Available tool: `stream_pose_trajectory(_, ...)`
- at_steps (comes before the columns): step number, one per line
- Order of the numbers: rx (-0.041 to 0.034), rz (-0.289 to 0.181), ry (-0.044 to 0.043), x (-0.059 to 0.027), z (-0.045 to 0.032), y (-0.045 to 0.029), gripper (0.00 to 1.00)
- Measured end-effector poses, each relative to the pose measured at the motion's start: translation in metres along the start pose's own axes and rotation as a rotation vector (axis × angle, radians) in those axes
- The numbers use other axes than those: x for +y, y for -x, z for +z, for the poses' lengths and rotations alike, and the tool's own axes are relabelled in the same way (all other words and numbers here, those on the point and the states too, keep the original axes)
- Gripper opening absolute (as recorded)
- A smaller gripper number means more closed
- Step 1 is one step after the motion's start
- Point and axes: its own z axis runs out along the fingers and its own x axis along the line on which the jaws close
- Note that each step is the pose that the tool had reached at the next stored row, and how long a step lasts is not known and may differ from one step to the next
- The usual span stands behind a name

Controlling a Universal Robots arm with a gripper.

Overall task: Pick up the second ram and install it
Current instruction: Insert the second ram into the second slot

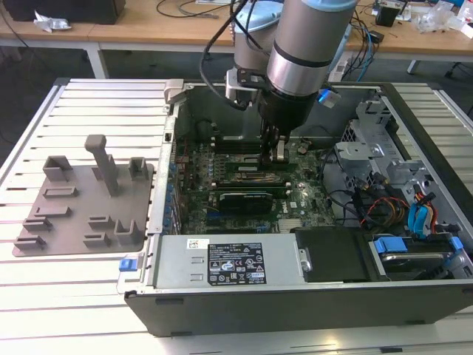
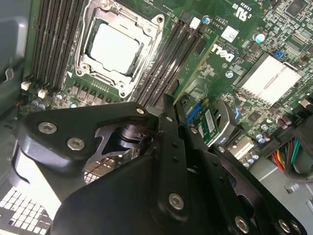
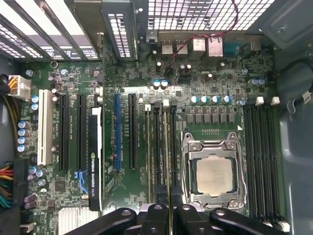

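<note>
Grey plastic makes up the fixture tray (image 1: pixel 81 200) at the exterior view's left, well apart from where the work is. The arm (image 1: pixel 303 44) reaches down into the open computer case (image 1: pixel 295 318). Its gripper (image 1: pixel 276 155) stands low over the motherboard (image 1: pixel 299 200), toward the far side of the board.

In the first wrist view the second ram (image 3: pixel 167 161) appears edge-on. It is a thin line running along the bank of black memory slots (image 3: pixel 156 147) just beside the processor (image 3: pixel 213 176), on the side toward the graphics card (image 3: pixel 96 161). The black fingers (image 3: pixel 155 218) press on it from both sides.

In the second wrist view the second ram (image 2: pixel 208 122) shows its green face and labels, pinched between those fingers, with the processor (image 2: pixel 115 49) just beyond the slots.

From where I stand, the picking up looks done: the stick is in the grip and off the tray. It is lined up with a slot, so the installing is under way. I cannot tell whether it is pushed fully home or whether the end latches have closed, so I would not call the job finished.
</note>
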Motion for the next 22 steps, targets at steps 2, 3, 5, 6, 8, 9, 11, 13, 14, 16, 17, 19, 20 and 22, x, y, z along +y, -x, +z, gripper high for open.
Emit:
stream_pose_trajectory(2, 0.0001, 0.000, 0.0001, -0.0004, 0.0039, -0.0002, 0.13)
stream_pose_trajectory(3, 0.0001, 0.000, 0.0000, -0.0005, 0.0051, -0.0002, 0.13)
stream_pose_trajectory(5, 0.0001, 0.000, 0.0001, -0.0007, 0.0074, -0.0003, 0.13)
stream_pose_trajectory(6, 0.0000, 0.000, 0.0000, -0.0008, 0.0084, -0.0004, 0.13)
stream_pose_trajectory(8, 0.0001, 0.000, 0.0000, -0.0013, 0.0130, -0.0006, 0.13)
stream_pose_trajectory(9, 0.0000, 0.000, 0.0000, -0.0014, 0.0146, -0.0007, 0.13)
stream_pose_trajectory(11, 0.0000, 0.000, 0.0000, -0.0017, 0.0170, -0.0008, 0.13)
stream_pose_trajectory(13, 0.0000, 0.000, 0.0000, -0.0020, 0.0206, -0.0009, 0.13)
stream_pose_trajectory(14, 0.0001, 0.000, 0.0000, -0.0022, 0.0218, -0.0010, 0.13)
stream_pose_trajectory(16, 0.0000, 0.000, 0.0000, -0.0024, 0.0241, -0.0011, 0.13)
stream_pose_trajectory(17, 0.0001, 0.000, 0.0001, -0.0026, 0.0260, -0.0012, 0.13)
stream_pose_trajectory(19, 0.0000, 0.000, 0.0000, -0.0030, 0.0302, -0.0013, 0.13)
stream_pose_trajectory(20, 0.0000, 0.000, 0.0001, -0.0032, 0.0328, -0.0015, 0.13)
stream_pose_trajectory(22, 0.0001, 0.000, 0.0005, -0.0036, 0.0370, -0.0017, 0.13)
